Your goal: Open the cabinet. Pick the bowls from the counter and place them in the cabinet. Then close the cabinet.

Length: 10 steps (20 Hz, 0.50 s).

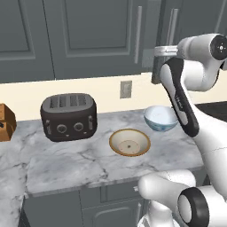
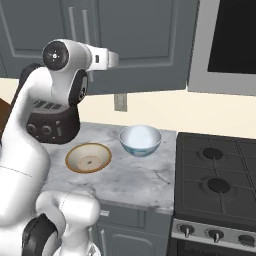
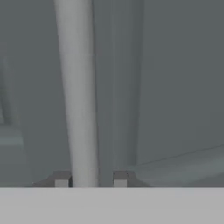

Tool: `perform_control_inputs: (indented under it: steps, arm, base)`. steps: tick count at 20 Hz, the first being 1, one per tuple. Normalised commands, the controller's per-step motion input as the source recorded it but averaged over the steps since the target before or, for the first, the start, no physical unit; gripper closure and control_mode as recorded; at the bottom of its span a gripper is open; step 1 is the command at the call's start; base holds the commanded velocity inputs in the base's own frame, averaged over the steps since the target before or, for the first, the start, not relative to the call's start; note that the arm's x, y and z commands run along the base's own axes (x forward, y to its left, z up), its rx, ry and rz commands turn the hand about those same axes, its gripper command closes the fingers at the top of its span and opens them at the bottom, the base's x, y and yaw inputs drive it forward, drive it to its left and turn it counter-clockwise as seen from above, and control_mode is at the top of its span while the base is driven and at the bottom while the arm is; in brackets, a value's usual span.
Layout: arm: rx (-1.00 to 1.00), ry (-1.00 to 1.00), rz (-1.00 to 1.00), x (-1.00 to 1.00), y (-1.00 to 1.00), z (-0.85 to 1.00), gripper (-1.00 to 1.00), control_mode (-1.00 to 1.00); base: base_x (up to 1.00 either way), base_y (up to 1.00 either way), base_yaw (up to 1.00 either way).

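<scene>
The cabinet (image 1: 97,35) is the dark grey wall unit above the counter (image 1: 66,159). Its right door looks swung out a little. My gripper (image 1: 158,50) (image 2: 116,59) is raised to that door's silver bar handle (image 1: 172,24). In the hand view the handle (image 3: 76,87) runs between my gripper's (image 3: 90,179) tips, against one tip and with a gap to the other. A shallow cream bowl with a tan rim (image 1: 130,142) (image 2: 88,158) sits on the counter (image 2: 145,180). The deeper white and blue bowl (image 1: 160,119) (image 2: 140,140) sits just behind it to the right.
A black toaster (image 1: 68,116) (image 2: 50,127) stands left of the bowls. A brown object (image 1: 5,122) sits at the far left. A wall outlet (image 1: 126,89) is behind the bowls. A gas stove (image 2: 215,175) adjoins the counter on the right, under a microwave (image 2: 225,45).
</scene>
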Motion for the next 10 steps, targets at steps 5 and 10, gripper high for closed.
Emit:
perform_control_inputs:
  steps: [5,10]
  arm:
    - [0.00,-0.12,-0.02,-0.98,-0.86,0.00,1.00,-1.00]
    - [0.00,-0.09,0.00,-0.78,-0.87,0.00,1.00,-1.00]
  base:
    - [0.00,0.00,0.00]
    - [0.00,0.00,0.00]
